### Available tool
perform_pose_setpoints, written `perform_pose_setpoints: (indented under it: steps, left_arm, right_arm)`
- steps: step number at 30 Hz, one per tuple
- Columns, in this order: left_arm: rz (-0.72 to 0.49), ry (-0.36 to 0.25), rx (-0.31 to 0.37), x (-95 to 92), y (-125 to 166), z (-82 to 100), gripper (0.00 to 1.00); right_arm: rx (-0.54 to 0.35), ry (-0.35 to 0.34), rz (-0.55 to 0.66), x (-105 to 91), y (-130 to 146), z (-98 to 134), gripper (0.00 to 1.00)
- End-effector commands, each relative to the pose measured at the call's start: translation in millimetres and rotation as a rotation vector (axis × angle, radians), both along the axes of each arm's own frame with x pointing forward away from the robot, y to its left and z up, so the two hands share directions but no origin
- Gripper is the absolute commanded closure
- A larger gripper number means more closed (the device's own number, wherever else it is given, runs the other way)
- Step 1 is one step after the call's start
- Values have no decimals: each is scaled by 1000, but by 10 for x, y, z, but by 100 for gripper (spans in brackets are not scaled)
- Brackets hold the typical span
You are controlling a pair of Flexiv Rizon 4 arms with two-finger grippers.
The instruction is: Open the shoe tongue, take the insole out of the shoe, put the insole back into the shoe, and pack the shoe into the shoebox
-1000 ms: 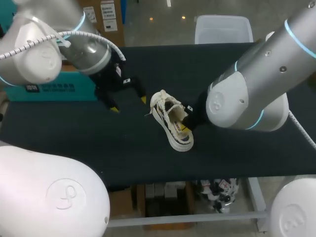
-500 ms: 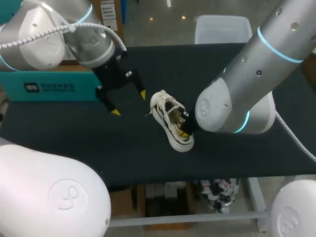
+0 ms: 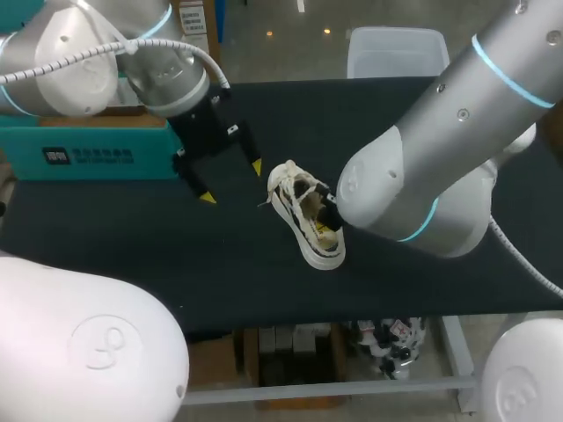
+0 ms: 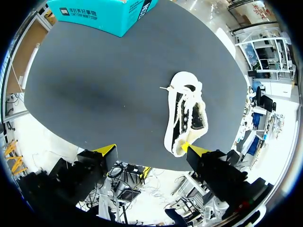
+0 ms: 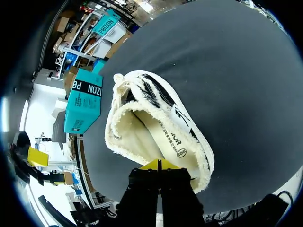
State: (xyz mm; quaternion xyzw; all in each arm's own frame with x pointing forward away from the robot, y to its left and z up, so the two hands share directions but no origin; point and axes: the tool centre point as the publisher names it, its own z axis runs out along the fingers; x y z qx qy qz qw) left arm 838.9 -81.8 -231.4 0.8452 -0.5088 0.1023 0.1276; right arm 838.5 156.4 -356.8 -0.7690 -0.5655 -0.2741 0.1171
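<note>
— Where are we standing?
— The shoe (image 3: 305,215) is lying near the middle of the worktop (image 3: 158,255), with the teal shoebox (image 3: 88,158) at its left edge. Our right gripper (image 5: 159,165) is clenching its tips at the heel opening, against the insole (image 5: 154,130). Whether it is pinching the edge, we cannot tell.
— And the left gripper (image 3: 231,182)?
— Hanging released near the toe end, apart from it. We are judging it should be pinning the shoe while the right is drawing the insole out slowly.
</note>
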Motion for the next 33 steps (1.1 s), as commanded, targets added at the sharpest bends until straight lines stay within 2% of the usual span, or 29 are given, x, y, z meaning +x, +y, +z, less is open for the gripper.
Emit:
perform_pose_setpoints:
  steps: [1, 8, 10, 11, 12, 17, 24, 27, 29, 30, 31, 32, 33]
  left_arm:
    - [1, 0, 2, -1, -5, 1, 0]
    - [24, 20, 33, -107, -197, -76, 0]
    - [29, 21, 36, -128, -235, -105, 0]
    - [28, 28, 35, -140, -255, -123, 0]
    - [31, 32, 38, -145, -267, -136, 0]
    - [46, 43, 34, -169, -296, -176, 0]
    - [25, 58, 48, -167, -447, -333, 0]
    - [15, 47, 58, -173, -491, -354, 0]
    - [13, 39, 62, -180, -513, -375, 0]
    - [13, 35, 64, -178, -521, -391, 0]
    - [3, 37, 62, -177, -529, -410, 0]
    - [0, 39, 62, -173, -537, -433, 0]
    - [0, 38, 64, -165, -546, -455, 0]
  right_arm:
    - [129, -29, 80, -26, -249, 234, 100]
    - [111, -71, 144, 31, -418, 356, 100]
    - [131, -50, 182, 37, -475, 384, 100]
    - [176, -15, 196, 39, -511, 401, 68]
    - [206, 0, 175, 55, -562, 416, 0]
    - [206, 0, 175, 55, -562, 416, 0]
    - [206, 0, 175, 55, -562, 416, 0]
    - [189, -19, 241, 212, -726, 355, 0]
    - [176, -29, 246, 266, -865, 332, 0]
    - [156, -47, 294, 283, -906, 329, 0]
    - [176, -46, 307, 297, -954, 322, 0]
    - [138, -42, 283, 312, -1003, 316, 0]
    - [144, -61, 336, 331, -1032, 309, 0]
